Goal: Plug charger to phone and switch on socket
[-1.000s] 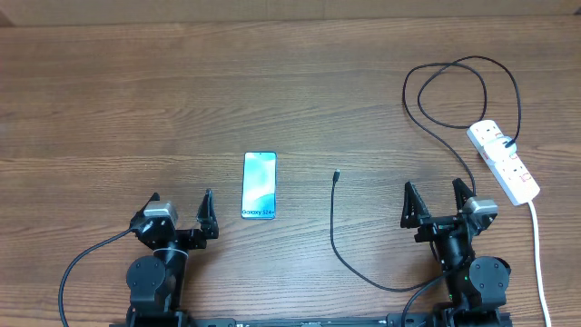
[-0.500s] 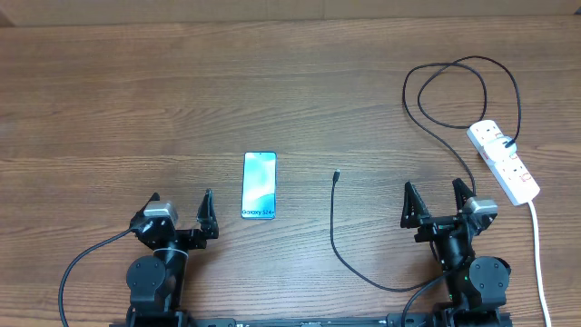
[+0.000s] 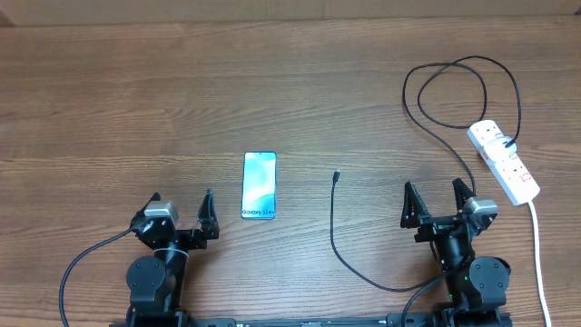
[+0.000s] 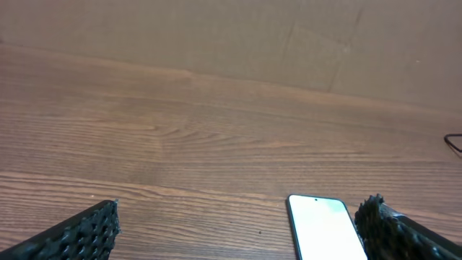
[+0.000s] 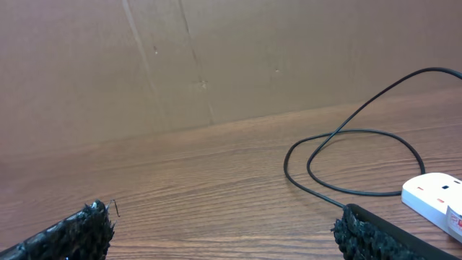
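The phone [image 3: 259, 185] lies flat mid-table, light blue screen up; its top end shows in the left wrist view [image 4: 321, 227]. The charger, a thin black cable [image 3: 333, 236], loops from the socket and ends in a small plug tip [image 3: 337, 174] right of the phone; its loop shows in the right wrist view [image 5: 346, 155]. The socket, a white power strip [image 3: 504, 162], lies at the right, its corner in the right wrist view [image 5: 437, 198]. My left gripper [image 3: 180, 214] is open, near the front edge, left of the phone. My right gripper [image 3: 438, 202] is open, in front of the socket.
A thick white cord [image 3: 537, 254] runs from the socket toward the front right edge. A brown cardboard wall [image 5: 216, 58] stands behind the wooden table [image 3: 136, 100]. Both arm bases sit at the front edge.
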